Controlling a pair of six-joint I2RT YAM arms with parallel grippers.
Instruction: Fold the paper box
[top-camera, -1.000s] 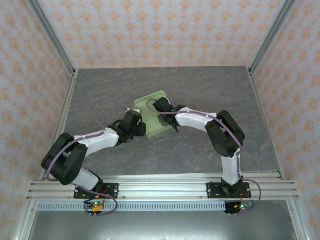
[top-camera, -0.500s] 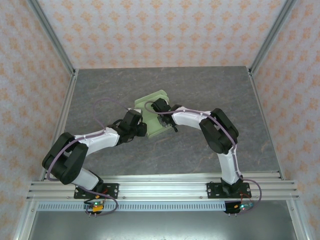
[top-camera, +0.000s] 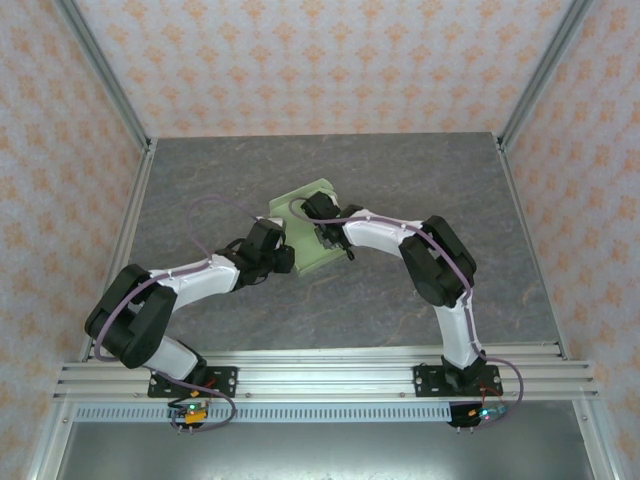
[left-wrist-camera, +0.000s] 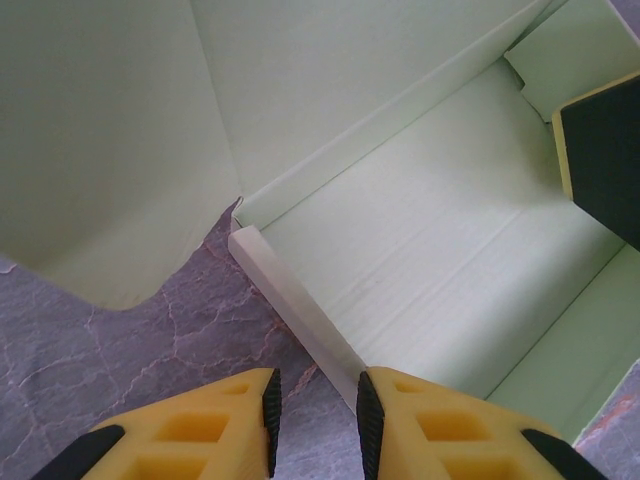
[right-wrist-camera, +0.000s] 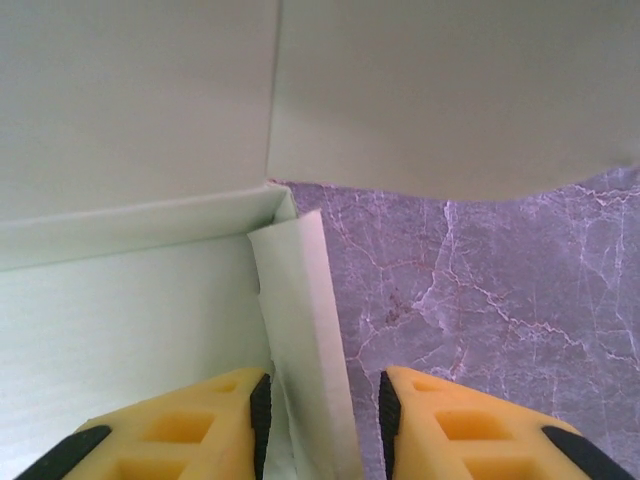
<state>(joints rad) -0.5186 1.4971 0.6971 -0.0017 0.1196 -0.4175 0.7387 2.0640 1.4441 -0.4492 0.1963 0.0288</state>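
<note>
Near the middle of the grey marbled table (top-camera: 420, 180), the pale yellow-green thin-card paper box (top-camera: 300, 207) is sitting partly formed: its floor is lying flat and narrow side walls are standing up along the creases, while broad rounded flaps are spreading outward, not yet folded in. The left gripper (left-wrist-camera: 313, 400) is straddling one low wall's end with jaws narrowly apart; I cannot tell whether it is pinching. The right gripper (right-wrist-camera: 322, 400) is bracketing another wall strip with jaws partly spread and bare table showing beside the card. By my judgement, roughly half the folding is remaining.
</note>
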